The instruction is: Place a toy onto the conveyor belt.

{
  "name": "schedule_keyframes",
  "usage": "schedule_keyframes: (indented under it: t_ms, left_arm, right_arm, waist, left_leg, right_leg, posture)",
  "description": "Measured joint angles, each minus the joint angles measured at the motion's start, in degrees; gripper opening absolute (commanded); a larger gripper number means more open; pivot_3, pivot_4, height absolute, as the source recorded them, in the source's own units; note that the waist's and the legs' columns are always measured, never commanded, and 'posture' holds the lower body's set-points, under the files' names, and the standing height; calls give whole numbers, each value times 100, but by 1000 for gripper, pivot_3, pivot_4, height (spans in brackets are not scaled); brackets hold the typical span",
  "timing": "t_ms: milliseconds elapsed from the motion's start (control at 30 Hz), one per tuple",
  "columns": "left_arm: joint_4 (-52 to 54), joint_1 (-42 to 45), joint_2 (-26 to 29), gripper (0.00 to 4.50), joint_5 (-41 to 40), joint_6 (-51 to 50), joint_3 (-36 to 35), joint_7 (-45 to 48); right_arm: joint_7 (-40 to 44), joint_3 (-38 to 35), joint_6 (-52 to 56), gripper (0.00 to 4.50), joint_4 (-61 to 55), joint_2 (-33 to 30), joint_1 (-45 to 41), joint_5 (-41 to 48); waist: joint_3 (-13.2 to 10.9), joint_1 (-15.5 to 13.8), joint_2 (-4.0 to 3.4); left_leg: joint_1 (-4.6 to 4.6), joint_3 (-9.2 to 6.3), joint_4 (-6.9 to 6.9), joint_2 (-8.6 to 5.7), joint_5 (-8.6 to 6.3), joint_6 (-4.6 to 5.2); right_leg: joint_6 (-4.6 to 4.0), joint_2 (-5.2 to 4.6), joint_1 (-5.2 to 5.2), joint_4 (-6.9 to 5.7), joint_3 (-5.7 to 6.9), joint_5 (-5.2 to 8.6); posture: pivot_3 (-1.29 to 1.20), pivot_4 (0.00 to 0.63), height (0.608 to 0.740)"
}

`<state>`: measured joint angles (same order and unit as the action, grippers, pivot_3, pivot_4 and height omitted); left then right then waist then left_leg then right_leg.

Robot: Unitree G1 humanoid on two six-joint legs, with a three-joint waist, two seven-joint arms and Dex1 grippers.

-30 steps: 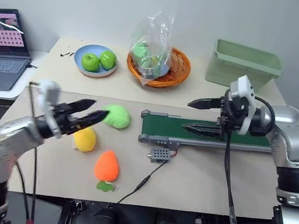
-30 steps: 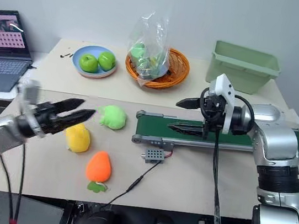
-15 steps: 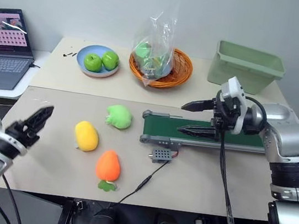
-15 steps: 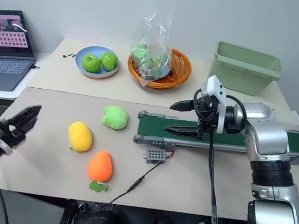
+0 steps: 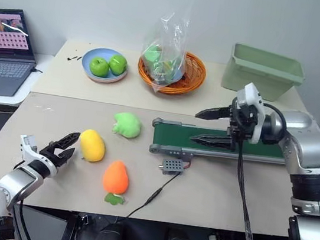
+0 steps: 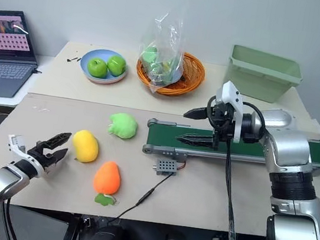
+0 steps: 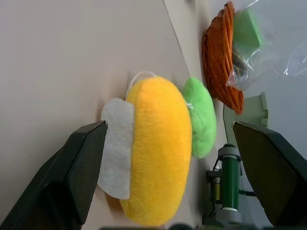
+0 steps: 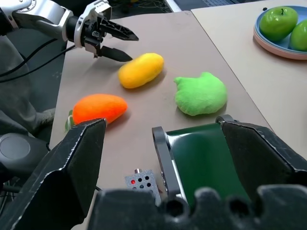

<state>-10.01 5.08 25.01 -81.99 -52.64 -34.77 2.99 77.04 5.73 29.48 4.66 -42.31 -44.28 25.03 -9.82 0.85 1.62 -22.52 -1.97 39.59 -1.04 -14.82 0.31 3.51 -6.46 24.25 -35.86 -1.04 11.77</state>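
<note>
A: How is the left gripper point(image 5: 68, 146) set?

B: Its two black fingers are spread wide and nothing is held between them. It is held low over the table point(image 5: 208, 201), pointed at the toy point(image 5: 92, 145), with the tips just beside the toy's near end. In the left wrist view the yellow body is framed between the two fingers, though contact cannot be confirmed.

A: And the right gripper point(image 5: 204, 125)?

B: It is parted as well and empty, hung over the near end of the conveyor belt point(image 5: 274, 153).

A: Where is the toy placed?

B: It is lying on its side on the tabletop, well apart from the belt. The light green plush point(image 5: 127, 125) is near it on the far side and the orange plush point(image 5: 115, 177) is close by toward the table's front edge.

A: How is it expected to handle?

B: It is judged to be light, soft and easily squashed, not fragile, and its fabric should give grip. A white label point(image 7: 117, 146) is seen along one long side. The rounded middle is best taken across its narrow width, so that the plush is not squeezed out endwise.
</note>
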Motion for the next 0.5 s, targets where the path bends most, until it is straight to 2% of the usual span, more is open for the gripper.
schedule_keyframes:
  t_ms: [500]
  left_arm:
    - [-581, 742, -346, 4443, 554, -161, 223, 154]
  right_arm:
    - [-240, -156, 3, 4500, -204, -166, 161, -1]
  waist:
    - [0, -18, 0]
  left_leg:
    - [-1, 0, 0, -2, 0, 0]
  right_leg:
    - [0, -2, -1, 1, 0, 0]
  posture:
    - [0, 150, 740]
